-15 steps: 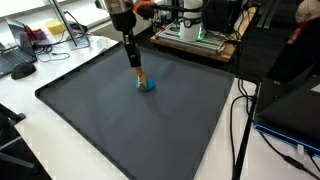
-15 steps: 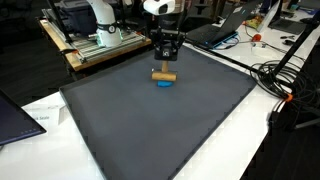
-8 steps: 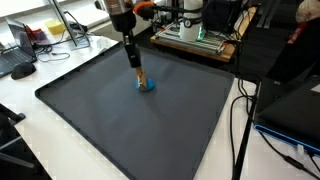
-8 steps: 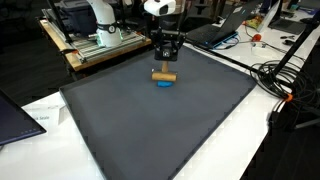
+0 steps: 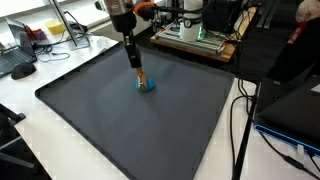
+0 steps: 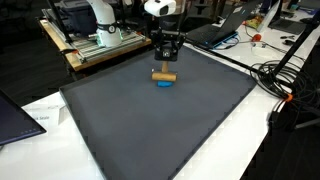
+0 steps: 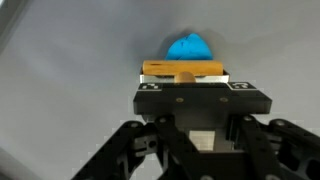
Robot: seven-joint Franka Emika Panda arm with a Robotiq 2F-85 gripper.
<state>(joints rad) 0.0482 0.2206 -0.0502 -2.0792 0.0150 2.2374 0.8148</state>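
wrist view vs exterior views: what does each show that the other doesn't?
Wrist only: a close-up of the gripper clamped on the wooden roller, with the blue piece just beyond it.
Exterior only: the full outline of the dark mat, plus cables and a laptop off its edges.
Both: the gripper shut on the roller, right by the blue piece, over the mat.

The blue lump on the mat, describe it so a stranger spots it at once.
Find the large dark grey mat. Toward its far side the black gripper holds a tan wooden roller; the small rounded blue lump lies just under it, the mat's only blue thing.
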